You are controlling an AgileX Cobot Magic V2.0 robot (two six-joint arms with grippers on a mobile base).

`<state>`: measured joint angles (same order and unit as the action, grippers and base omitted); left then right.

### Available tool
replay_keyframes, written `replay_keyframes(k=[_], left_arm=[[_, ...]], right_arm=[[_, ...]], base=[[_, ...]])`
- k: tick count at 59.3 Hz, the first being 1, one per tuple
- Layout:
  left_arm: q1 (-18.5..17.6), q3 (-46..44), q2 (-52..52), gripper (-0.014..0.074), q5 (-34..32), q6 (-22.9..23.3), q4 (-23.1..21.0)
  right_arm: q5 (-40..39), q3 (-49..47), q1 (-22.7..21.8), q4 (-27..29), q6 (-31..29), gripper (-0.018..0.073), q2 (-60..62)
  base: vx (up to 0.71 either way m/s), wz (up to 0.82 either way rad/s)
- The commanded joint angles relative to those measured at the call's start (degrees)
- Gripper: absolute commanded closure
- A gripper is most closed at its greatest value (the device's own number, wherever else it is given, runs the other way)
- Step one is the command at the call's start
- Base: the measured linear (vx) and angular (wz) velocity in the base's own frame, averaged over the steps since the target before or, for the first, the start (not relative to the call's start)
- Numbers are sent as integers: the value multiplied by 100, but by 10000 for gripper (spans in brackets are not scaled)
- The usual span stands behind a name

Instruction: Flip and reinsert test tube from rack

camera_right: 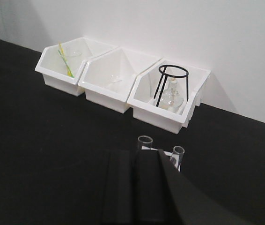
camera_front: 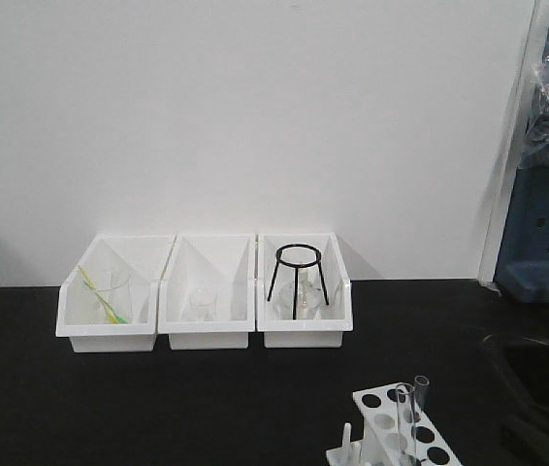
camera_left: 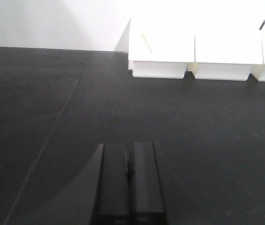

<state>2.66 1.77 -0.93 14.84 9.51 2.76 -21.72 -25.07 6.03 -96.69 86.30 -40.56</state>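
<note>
The white rack (camera_front: pixel 383 408) stands at the near right of the black table, with two clear test tubes upright in it, open ends up: one (camera_front: pixel 405 403) and another (camera_front: pixel 421 393) just behind it. In the right wrist view my right gripper (camera_right: pixel 132 152) is shut and empty, just in front of and above the tubes. One tube (camera_right: pixel 144 142) rises right behind the fingertips, the other tube (camera_right: pixel 177 156) to its right. The rack (camera_right: pixel 147 148) is mostly hidden by the fingers. My left gripper (camera_left: pixel 129 145) is shut and empty over bare table, far from the rack.
Three white bins stand in a row by the back wall: the left bin (camera_front: pixel 108 335) with a beaker and a yellow-green stick, the middle bin (camera_front: pixel 207 335) with a small beaker, the right bin (camera_front: pixel 306 335) with a black tripod stand (camera_front: pixel 300 277). A blue object (camera_front: pixel 546 243) stands at the far right.
</note>
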Motion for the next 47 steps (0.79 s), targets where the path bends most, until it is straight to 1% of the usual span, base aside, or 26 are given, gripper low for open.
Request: replay_keyframes(k=[1, 13, 47], left_arm=[[-48, 12, -65, 603, -453, 3, -26], [-48, 12, -65, 603, -453, 3, -26], [-48, 12, -65, 603, -453, 3, -26]], right_arm=[[-20, -93, -15, -288, 289, 571, 264], [-36, -93, -15, -339, 368, 571, 617], [11, -93, -15, -345, 334, 571, 623]], base=[[0, 0], [0, 0], [0, 0]])
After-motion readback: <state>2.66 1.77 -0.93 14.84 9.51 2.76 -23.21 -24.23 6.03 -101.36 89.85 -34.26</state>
